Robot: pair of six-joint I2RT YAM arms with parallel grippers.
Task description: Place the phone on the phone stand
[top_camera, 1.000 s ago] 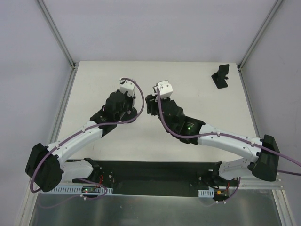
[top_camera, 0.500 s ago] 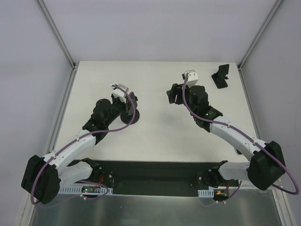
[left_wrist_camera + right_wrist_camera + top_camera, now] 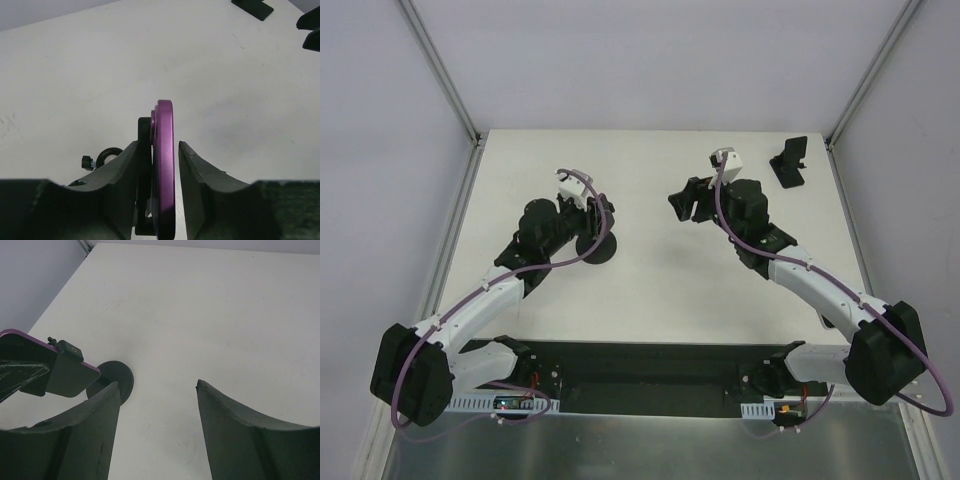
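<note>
The phone is a thin slab with a purple rim, standing on edge between the fingers of my left gripper. A black clamp piece with a small knob lies against its left side. A narrow strip of table shows between the phone and the right finger. In the right wrist view the phone and clamp sit above a round black base. The small black L-shaped phone stand stands bare at the back right. My right gripper is open and holds nothing.
The round black base lies on the white table just below my left gripper. Metal frame posts rise at the back corners. My right gripper hovers over bare table.
My right gripper has drawn away from the left one, moving right and back toward the L-shaped stand. The left gripper stays over the round base with the phone.
</note>
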